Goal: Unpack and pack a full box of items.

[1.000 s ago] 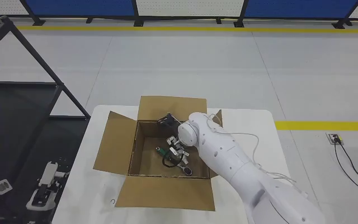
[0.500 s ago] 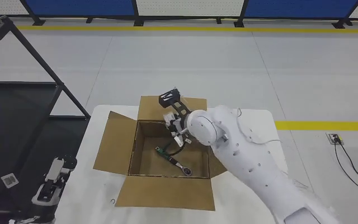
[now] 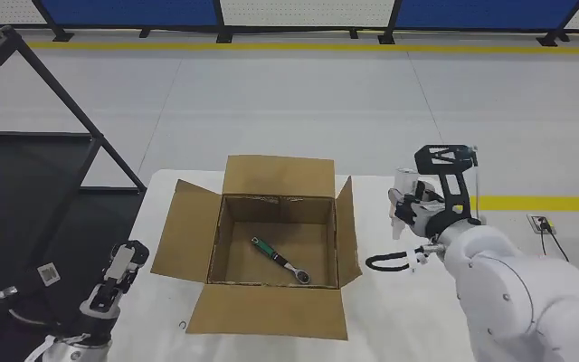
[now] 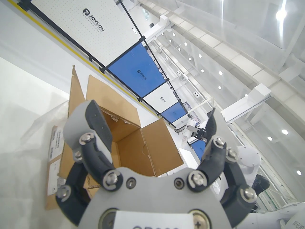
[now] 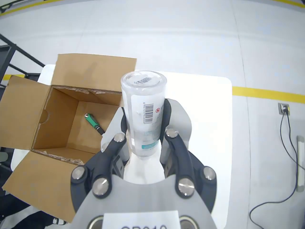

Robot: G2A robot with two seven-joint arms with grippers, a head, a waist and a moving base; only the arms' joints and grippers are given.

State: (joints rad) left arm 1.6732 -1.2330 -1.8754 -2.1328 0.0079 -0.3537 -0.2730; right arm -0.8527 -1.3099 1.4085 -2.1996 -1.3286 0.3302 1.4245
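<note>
Pale grey floor (image 3: pixel 271 100) with yellow lines (image 3: pixel 271 45), blue and white partition panels (image 3: pixel 127 11) behind, a black metal frame (image 3: pixel 90 134) at left, bright ceiling lamps (image 4: pixel 281 14) above

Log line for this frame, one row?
right end effector: shut on bottle, beside box | left end effector: open | box: open, ratchet inside

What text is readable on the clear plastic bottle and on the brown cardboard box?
Clear plastic bottle, side label: barcode and small print, too small to read.
Bottle base: printed code, too blurred to read.
Brown cardboard box, white stickers: too small to read.
Nothing is legible.
</note>
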